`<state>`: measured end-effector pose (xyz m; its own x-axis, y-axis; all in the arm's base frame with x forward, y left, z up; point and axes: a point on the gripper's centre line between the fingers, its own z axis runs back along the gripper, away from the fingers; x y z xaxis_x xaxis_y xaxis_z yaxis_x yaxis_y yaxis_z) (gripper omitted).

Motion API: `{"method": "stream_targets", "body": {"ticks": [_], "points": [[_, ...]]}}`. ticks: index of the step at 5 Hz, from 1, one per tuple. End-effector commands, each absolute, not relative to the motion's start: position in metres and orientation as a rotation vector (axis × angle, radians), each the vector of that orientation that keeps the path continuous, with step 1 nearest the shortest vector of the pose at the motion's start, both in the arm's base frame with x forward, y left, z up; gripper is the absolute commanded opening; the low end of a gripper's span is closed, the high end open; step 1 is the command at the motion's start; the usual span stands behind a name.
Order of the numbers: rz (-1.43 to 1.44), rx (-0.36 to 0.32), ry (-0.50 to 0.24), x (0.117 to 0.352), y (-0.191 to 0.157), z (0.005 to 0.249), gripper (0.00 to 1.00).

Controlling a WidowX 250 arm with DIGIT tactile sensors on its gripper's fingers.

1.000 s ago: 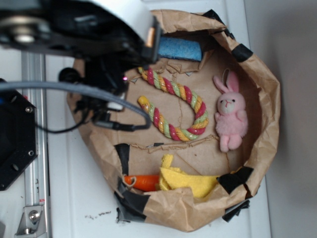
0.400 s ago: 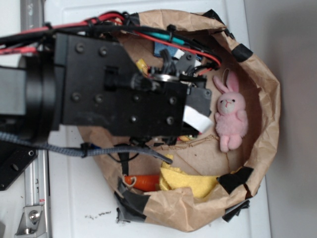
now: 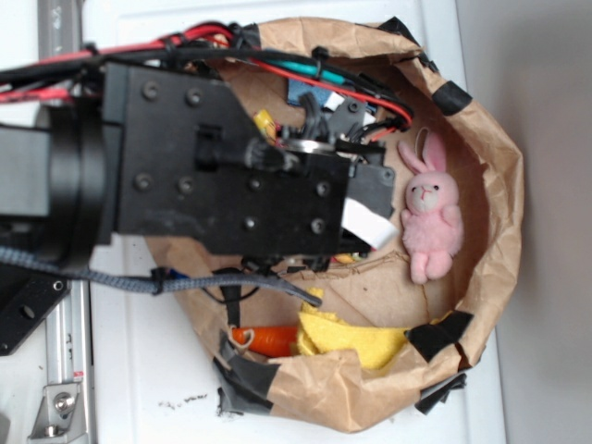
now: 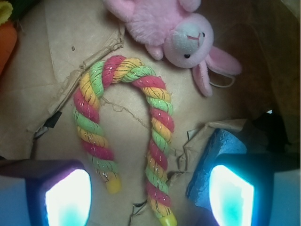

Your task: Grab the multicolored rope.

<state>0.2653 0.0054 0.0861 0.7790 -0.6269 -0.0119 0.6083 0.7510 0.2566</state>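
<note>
The multicolored rope (image 4: 123, 127), twisted red, yellow and green strands bent in a U, lies on the brown paper floor of the bag in the wrist view. Its two yellow-tipped ends point toward my gripper (image 4: 149, 197), which is open above it with both ends between the glowing fingers (image 4: 68, 197). In the exterior view the black arm and gripper (image 3: 305, 199) hide nearly all of the rope; only a yellow end (image 3: 265, 120) peeks out.
A pink bunny (image 3: 431, 220) lies right of the gripper, also in the wrist view (image 4: 174, 33). A blue sponge (image 4: 221, 155) sits by the right finger. A yellow cloth (image 3: 347, 335) and orange carrot toy (image 3: 268, 339) lie at the bag's front. Crumpled paper walls (image 3: 490, 185) surround everything.
The arm swung in over the bag and now covers the rope in the exterior view. Since 0.4 s ago it has barely moved.
</note>
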Motion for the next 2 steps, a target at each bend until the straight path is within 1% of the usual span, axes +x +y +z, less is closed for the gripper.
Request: {"method": "stream_targets", "body": {"ticks": [1, 2], "points": [[-0.782, 0.172, -0.134, 0.299, 0.000, 0.046, 1.00], [-0.791, 0.103, -0.114, 0.307, 0.002, 0.032, 1.00]]}}
